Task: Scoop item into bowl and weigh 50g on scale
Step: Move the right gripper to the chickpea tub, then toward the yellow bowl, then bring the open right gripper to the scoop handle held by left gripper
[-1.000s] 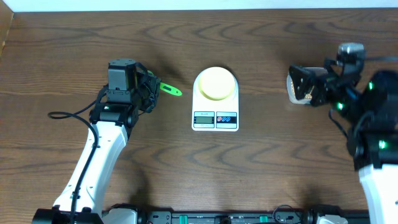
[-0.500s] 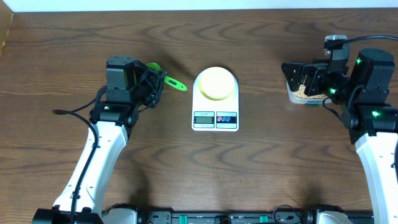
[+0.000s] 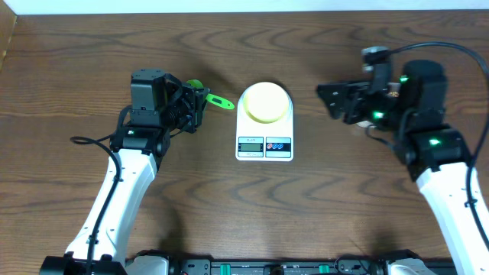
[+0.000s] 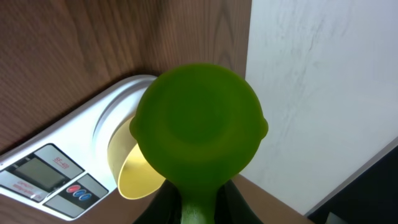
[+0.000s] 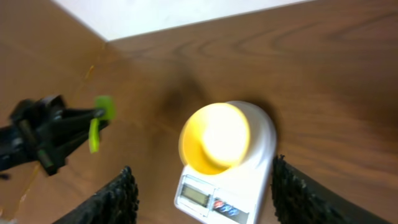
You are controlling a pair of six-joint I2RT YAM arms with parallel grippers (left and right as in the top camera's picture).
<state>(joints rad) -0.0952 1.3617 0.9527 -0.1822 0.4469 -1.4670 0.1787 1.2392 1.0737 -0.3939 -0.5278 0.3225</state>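
A pale-yellow bowl (image 3: 265,101) stands on the round platform of the white scale (image 3: 264,145); the bowl looks empty in the right wrist view (image 5: 214,140). My left gripper (image 3: 195,103) is shut on the handle of a green scoop (image 3: 214,99), held in the air just left of the scale, its cup (image 4: 199,124) empty. My right gripper (image 3: 332,99) hovers to the right of the scale, open, its dark fingers (image 5: 115,199) wide apart with nothing between them. The item is mostly hidden under the right arm.
The scale's display and red and blue buttons (image 3: 276,144) face the table's front edge. A white wall (image 4: 323,93) runs behind the back edge of the brown wooden table (image 3: 252,206). A black cable (image 3: 92,140) trails left of the left arm.
The right arm has swung left from the bean tub toward the scale, and the tub is now mostly hidden under the arm. The left gripper has shifted slightly up and right with the scoop.
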